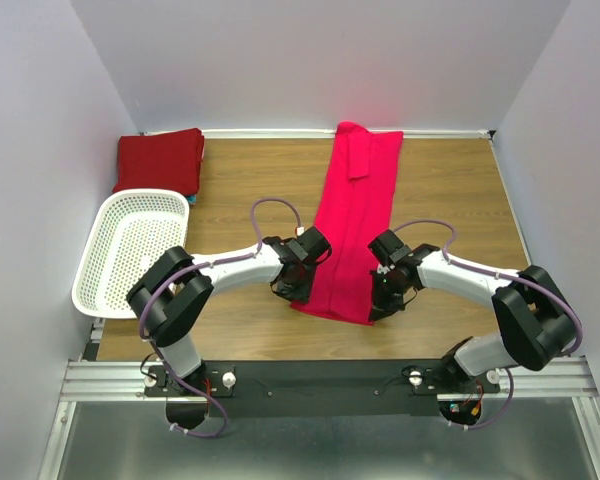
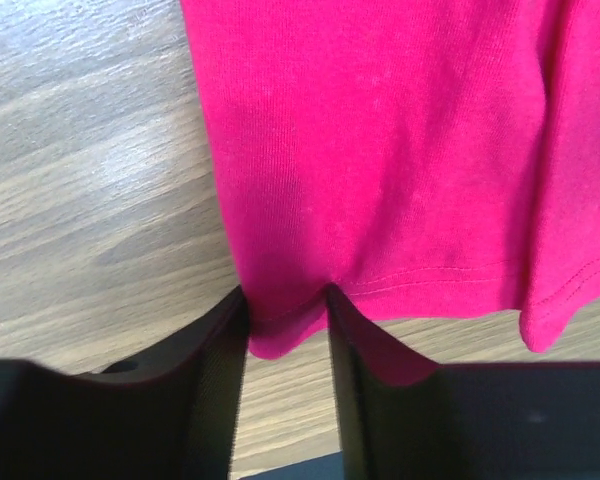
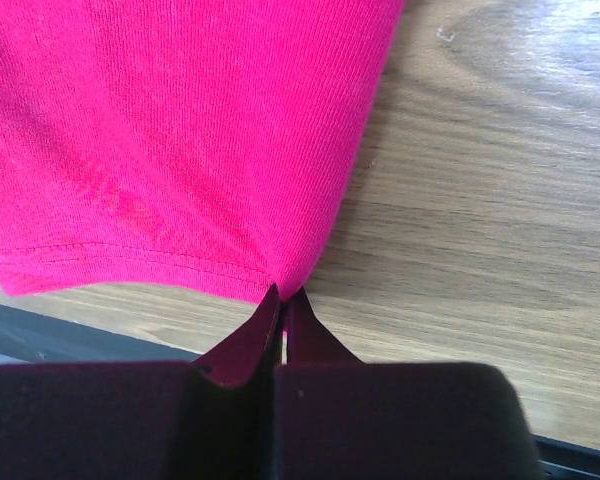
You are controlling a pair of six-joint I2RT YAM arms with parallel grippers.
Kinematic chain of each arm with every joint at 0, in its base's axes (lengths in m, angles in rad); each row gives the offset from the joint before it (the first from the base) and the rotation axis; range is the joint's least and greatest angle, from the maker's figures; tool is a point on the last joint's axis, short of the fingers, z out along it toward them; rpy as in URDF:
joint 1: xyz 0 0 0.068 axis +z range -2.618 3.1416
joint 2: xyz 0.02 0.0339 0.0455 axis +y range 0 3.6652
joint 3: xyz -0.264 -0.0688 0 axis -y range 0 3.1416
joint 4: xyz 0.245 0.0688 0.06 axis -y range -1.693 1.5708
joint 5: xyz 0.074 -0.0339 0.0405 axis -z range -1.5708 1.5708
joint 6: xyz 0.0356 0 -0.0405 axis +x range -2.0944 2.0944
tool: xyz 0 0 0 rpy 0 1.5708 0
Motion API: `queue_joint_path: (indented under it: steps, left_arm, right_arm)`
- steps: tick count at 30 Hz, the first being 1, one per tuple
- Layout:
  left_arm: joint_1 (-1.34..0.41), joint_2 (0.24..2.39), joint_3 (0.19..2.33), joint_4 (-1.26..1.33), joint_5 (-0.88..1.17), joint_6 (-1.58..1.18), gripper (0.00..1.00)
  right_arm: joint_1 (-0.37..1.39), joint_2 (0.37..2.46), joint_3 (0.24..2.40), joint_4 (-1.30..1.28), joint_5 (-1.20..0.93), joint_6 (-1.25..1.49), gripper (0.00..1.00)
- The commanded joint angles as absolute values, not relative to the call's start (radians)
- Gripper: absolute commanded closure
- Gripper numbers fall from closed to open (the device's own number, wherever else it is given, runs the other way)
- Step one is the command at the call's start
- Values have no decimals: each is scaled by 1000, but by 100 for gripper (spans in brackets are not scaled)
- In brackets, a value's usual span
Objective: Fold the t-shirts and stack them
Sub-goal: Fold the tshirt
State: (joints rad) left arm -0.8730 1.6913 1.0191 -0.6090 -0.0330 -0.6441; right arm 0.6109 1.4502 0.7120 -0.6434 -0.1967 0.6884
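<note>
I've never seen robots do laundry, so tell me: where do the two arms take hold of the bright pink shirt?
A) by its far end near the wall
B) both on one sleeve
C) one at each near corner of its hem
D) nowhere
C: the right fingers pinch a hem corner of the pink shirt, and the left fingers are closing on the other.

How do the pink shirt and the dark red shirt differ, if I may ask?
The pink shirt lies as a long strip mid-table; the dark red shirt is a compact folded bundle far left. Left gripper is closing on, and right gripper pinches, the pink shirt's near hem; the dark red shirt is untouched. Both are plain soft fabric.
</note>
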Motion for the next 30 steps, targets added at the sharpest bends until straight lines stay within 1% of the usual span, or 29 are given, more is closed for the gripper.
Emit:
queue_joint_path:
  steps: [1, 3, 4, 7, 8, 11, 12, 13, 21, 26, 28, 30]
  left_arm:
    - [-884, 1709, 1023, -669, -97, -653, 62]
    - [-884, 1709, 1019, -673, -98, -647, 65]
    - [-884, 1706, 1017, -675, -98, -644, 70]
    - [-884, 1695, 1014, -686, -101, -640, 73]
    - [-884, 1689, 1012, -689, -107, -638, 75]
    - [-884, 1669, 1000, -692, -98, -632, 84]
    - [-884, 1663, 991, -693, -95, -630, 85]
    - [-884, 1651, 980, -693, -84, -627, 88]
    - [-887, 1551, 917, -704, -6, -604, 90]
    - [-893, 1500, 907, -698, 77, -575, 90]
    - [-890, 1494, 923, -680, 86, -558, 90]
    - [-865, 1509, 968, -675, 91, -539, 90]
  right_arm:
    - [621, 1439, 690, -637, -184, 689, 95]
    - [621, 1431, 689, -638, -186, 686, 96]
    - [621, 1428, 689, -640, -190, 686, 96]
    - [621, 1416, 686, -643, -206, 684, 96]
    - [621, 1411, 684, -647, -218, 681, 98]
    - [621, 1396, 681, -663, -230, 678, 99]
    - [621, 1393, 680, -666, -235, 675, 100]
    - [623, 1388, 678, -673, -247, 673, 99]
    - [621, 1361, 706, -782, -316, 621, 99]
    - [623, 1342, 724, -831, -353, 595, 100]
    - [620, 1351, 771, -844, -328, 580, 99]
    - [620, 1380, 852, -876, -221, 563, 99]
